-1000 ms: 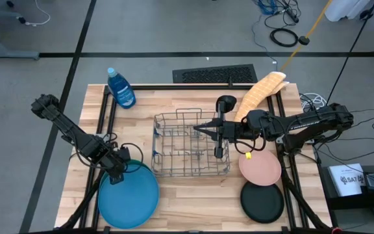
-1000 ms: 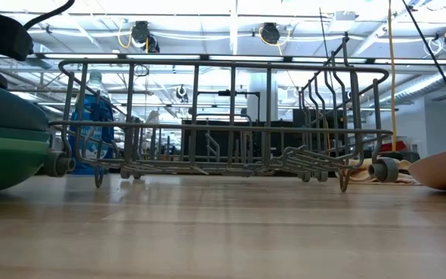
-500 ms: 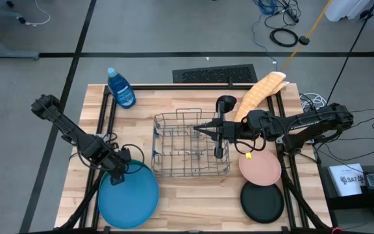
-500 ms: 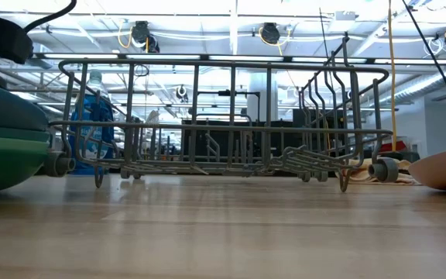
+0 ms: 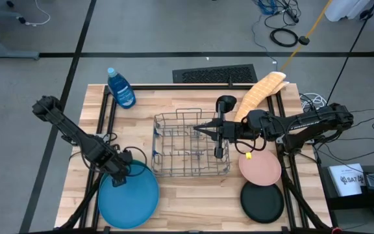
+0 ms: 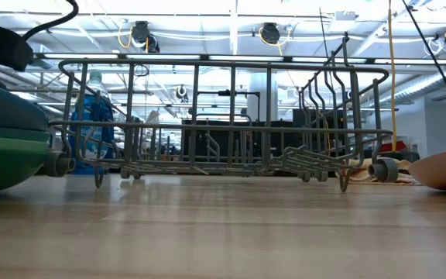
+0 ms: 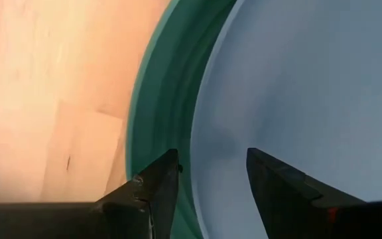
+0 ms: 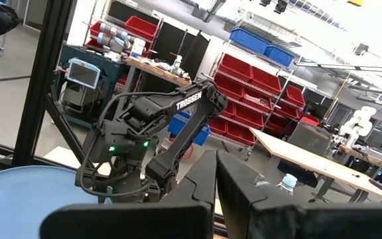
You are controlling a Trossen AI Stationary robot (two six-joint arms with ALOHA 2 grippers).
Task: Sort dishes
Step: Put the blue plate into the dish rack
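Note:
The blue plate [image 5: 130,196] lies on top of a teal plate [image 7: 158,113] at the table's near left. In the low view the teal plate [image 6: 6,108] rests on a green one [image 6: 6,159]. My left gripper [image 5: 118,174] is open and points down over the stack's far-left rim. One finger is over the teal rim and one over the blue plate [image 7: 297,79]. The pink plate [image 5: 260,168] and the black plate [image 5: 262,202] lie flat at the near right. My right gripper [image 5: 197,129] is shut and empty above the wire rack [image 5: 188,153]. My left gripper [image 7: 211,174] comes from above with its fingers on either side of the blue plate's far-left rim [image 7: 195,156]. I cannot tell whether they touch it.
A blue soap bottle [image 5: 120,89] stands at the far left. A tan object [image 5: 260,94] lies at the far right behind the right arm. Bare wood shows in front of the rack [image 5: 197,201].
My left gripper has crept a little toward the table's near and right edges, further over the blue plate's rim. The plates have stayed where they were.

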